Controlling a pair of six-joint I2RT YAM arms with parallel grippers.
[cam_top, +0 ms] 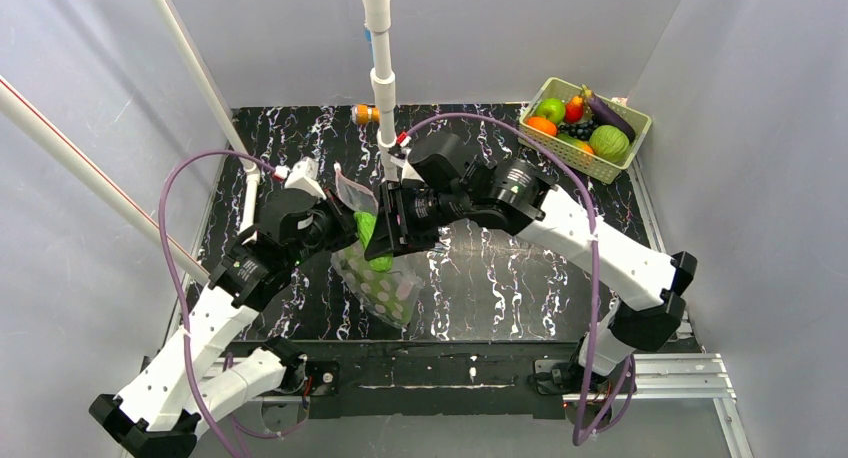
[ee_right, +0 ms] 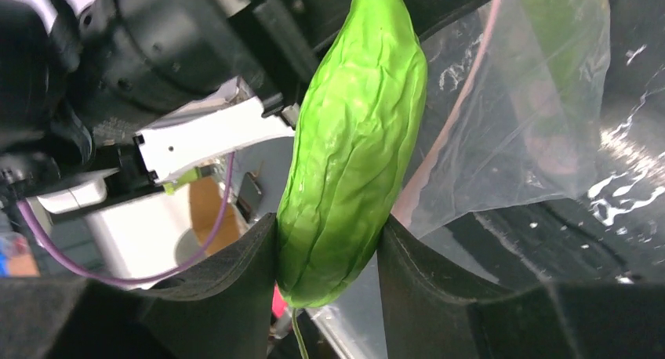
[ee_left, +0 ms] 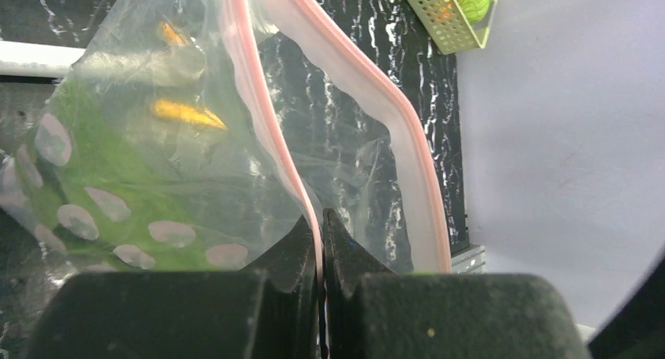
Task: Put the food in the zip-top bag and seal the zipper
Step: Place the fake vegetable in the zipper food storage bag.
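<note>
The clear dotted zip-top bag hangs above the table's middle, mouth up. My left gripper is shut on its pink zipper strip and holds one lip of the mouth up; the other lip bows away, so the mouth gapes. Green print shows on the bag wall. My right gripper is shut on a long green leafy piece, held at the bag mouth. More food, a green melon, purple eggplant and an orange ball, lies in the basket.
The pale green mesh basket stands at the back right corner. A white pole rises at the back middle, with an orange thing at its foot. Slanted white pipes run along the left side.
</note>
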